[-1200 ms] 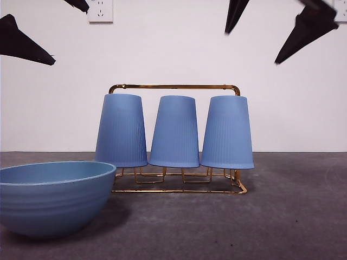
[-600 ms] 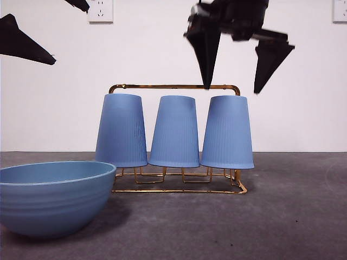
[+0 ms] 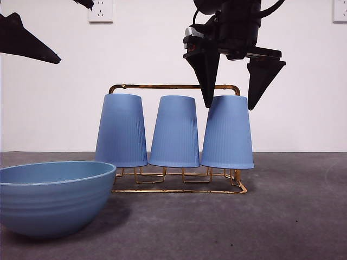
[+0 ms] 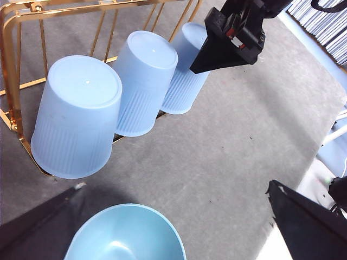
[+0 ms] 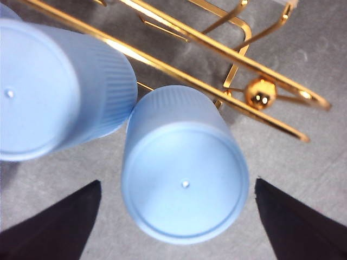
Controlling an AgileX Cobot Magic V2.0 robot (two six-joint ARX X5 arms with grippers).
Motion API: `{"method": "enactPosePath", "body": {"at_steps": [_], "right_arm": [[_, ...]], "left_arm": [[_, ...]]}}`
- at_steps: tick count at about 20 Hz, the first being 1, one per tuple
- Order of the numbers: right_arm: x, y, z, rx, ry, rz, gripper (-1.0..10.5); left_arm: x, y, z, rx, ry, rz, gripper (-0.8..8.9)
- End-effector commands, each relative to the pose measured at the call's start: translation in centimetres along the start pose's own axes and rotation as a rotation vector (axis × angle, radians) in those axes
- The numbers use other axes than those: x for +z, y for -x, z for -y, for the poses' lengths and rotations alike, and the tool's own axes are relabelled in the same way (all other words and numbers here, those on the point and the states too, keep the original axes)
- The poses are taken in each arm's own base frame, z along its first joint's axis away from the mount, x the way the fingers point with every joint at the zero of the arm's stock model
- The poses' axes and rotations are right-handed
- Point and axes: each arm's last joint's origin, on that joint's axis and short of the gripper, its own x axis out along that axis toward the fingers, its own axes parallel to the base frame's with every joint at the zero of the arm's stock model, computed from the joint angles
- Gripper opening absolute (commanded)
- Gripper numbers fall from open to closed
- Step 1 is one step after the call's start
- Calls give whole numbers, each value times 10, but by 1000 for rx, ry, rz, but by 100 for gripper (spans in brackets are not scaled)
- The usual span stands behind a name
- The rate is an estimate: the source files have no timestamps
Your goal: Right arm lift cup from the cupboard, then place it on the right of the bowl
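Right gripper (image 3: 230,106) spread wide, straddling rightmost cup (image 3: 227,132) top, untouched. Ribbed matte blue, inverted on gold rack (image 3: 173,86). Clear tabletop (image 3: 293,216) rightward

the right gripper (image 3: 229,103) hung upright over the far middle of the table, pointing straight down, its two black wedge jaws spread wide apart. the left gripper (image 4: 179,227) waited high toward the left edge, jaws parted too.

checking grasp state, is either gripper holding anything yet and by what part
Nothing is held. The right gripper is open astride the end cup, apart from it.
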Motion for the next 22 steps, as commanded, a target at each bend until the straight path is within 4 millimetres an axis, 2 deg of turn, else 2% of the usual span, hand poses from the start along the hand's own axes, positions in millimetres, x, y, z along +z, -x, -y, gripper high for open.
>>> {"method": "enactPosePath", "body": {"at_steps": [1,7,12,16,22], "right_arm": [[7,-9,-2,3,22,-5,416],[9,-11,-2,3,18,0,262],[6,-3,-1,1,-2,-1,251],[-4,27,0,7,-3,74,250],[-28,81,0,36,9,222,251]], "left_arm": [[5,0,1,-11,-12,11,530],[5,-1,2,-14,-14,8,530],[5,-2,5,-28,-24,2,530],[5,-6,5,-35,-23,-9,530],[4,-21,-2,-42,8,-61,530]]}}
